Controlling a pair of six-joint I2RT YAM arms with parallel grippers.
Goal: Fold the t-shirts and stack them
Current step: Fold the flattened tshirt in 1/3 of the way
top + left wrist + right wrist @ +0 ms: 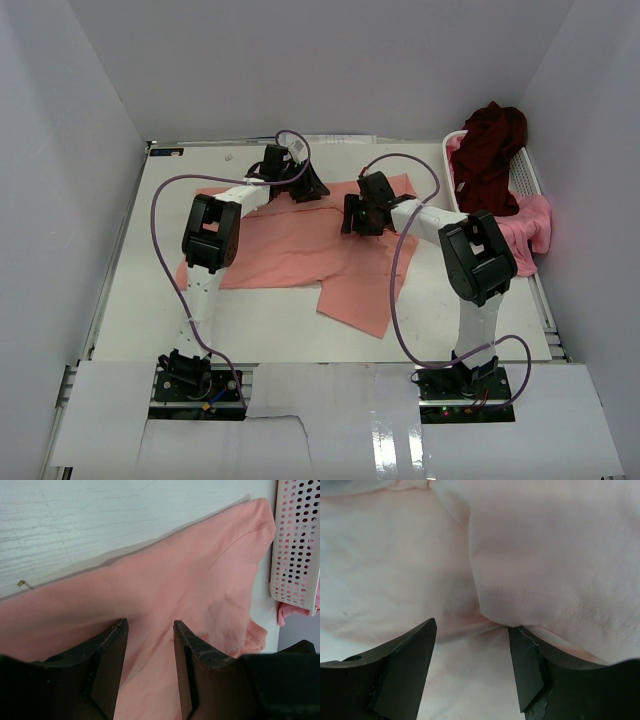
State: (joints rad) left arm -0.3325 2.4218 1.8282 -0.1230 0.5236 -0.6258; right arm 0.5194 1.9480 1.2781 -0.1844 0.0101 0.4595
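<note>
- The left end effector is over the far edge of the salmon-pink t-shirt. Its jaws are partly apart and hold nothing, and cloth shows through the gap between them.
- That shirt lies spread out in the middle of the tabletop, with one flap reaching toward the near side.
- The right end effector is just right of the left one, over the same shirt. Its jaws are wide apart and grip nothing, and a stitched hem fold lies just beyond its fingertips.
- At the far right, a white basket holds the dark maroon t-shirt, and the brighter pink t-shirt spills over its near rim.
</note>
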